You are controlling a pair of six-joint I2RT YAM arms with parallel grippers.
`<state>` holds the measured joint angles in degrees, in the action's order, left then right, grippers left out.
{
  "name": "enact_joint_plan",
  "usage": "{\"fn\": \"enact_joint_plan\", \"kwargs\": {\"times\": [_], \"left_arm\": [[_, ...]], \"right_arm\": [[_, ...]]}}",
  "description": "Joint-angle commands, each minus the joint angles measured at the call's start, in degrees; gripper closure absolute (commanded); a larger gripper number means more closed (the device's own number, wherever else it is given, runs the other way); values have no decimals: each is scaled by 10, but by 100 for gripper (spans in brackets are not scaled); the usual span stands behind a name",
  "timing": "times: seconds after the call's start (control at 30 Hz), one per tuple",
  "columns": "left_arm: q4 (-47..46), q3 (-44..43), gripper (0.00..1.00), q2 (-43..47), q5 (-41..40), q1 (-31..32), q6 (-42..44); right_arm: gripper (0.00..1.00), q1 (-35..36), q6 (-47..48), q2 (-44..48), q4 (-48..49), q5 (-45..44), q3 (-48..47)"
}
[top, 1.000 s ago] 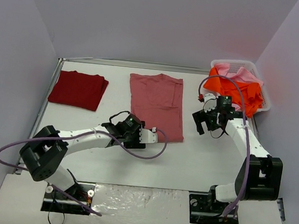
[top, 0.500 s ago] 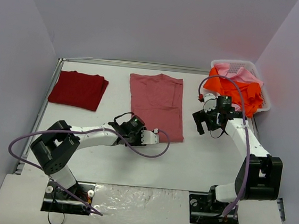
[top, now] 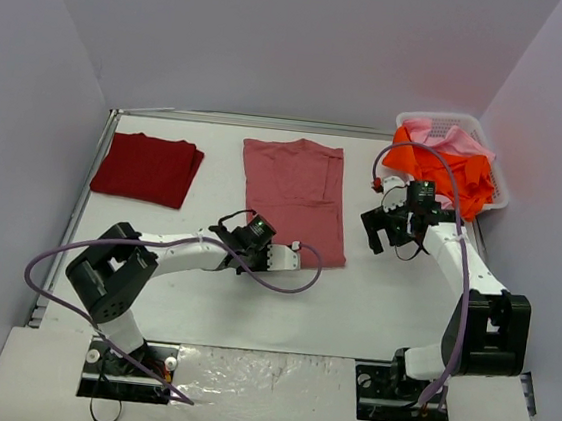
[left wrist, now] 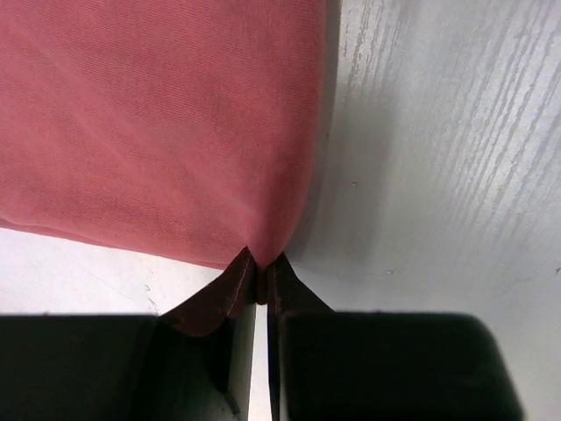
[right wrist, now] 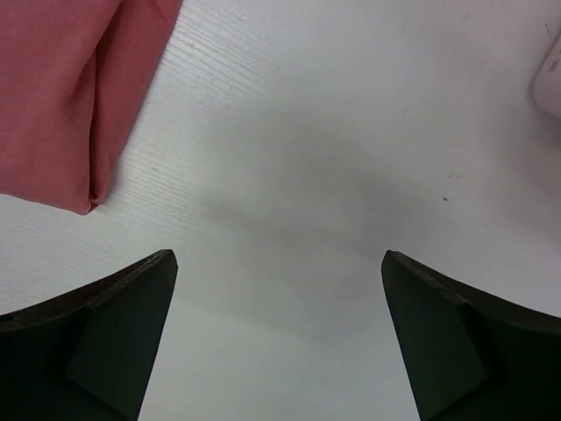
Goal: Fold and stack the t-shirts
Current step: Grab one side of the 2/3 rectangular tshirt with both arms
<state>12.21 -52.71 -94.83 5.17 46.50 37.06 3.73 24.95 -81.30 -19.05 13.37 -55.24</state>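
Rose-red t-shirt [top: 294, 197] lies flat mid-table, already narrowed into a long strip, near hem toward the arms. Left gripper [left wrist: 260, 279] is pinched together on a corner of that near hem; the left wrist view shows only the very tip of the cloth between the pads. Right gripper [top: 389, 237] hangs over bare table [top: 372, 301] just right of the shirt, jaws spread wide, nothing in them. Dark crimson t-shirt [top: 147, 167] sits folded at far left, well apart. Orange t-shirts [top: 446, 173] and a light pink one [top: 449, 140] are heaped in the white lattice basket [top: 495, 163] at far right.

Step in hand, likely: lift the near hem and fold it away toward the collar.

Risks:
- Bite is shallow, so the corner may slip out on the lift or drag.
- Only one corner is held, so the other side would lag and the fold would go skewed or bunch.
- If just the top layer is caught, the layers could peel apart and undo the earlier fold.
- Purple cable [top: 294, 282] loops close to the hem and could catch the cloth.
- A low pull would slide the whole shirt instead of folding it.
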Motion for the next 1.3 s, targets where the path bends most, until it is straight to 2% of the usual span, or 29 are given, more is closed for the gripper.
{"fn": "enact_joint_plan", "kwargs": {"times": [0.0,0.07,0.13,0.3,0.47,0.57,0.67,0.73,0.77,0.93,1.27], "left_arm": [[42,-20,98,-6,26,0,-14],[53,-26,98,-5,33,-5,-19],[64,-40,98,-3,54,-12,-28],[94,-71,98,0,87,-24,-55],[114,-87,98,-4,121,-35,-75],[126,-91,98,-7,135,-40,-77],[129,-92,98,-10,144,-53,-75],[132,-93,98,-17,150,-60,-77],[135,-94,98,-18,155,-62,-77],[130,-94,97,-27,171,-70,-83],[134,-97,98,-30,180,-81,-87]], "right_arm": [[0,0,-3,15,-8,44,-17],[0,2,9,25,-15,72,-29],[0,2,27,50,-13,137,-31],[0,2,179,99,7,282,42],[0,7,345,112,3,334,100],[0,15,378,99,4,364,114],[3,37,396,81,5,363,114],[10,58,402,69,5,352,112],[17,66,405,65,7,348,112],[30,116,398,47,30,308,120],[38,134,399,-32,32,300,112]]}}
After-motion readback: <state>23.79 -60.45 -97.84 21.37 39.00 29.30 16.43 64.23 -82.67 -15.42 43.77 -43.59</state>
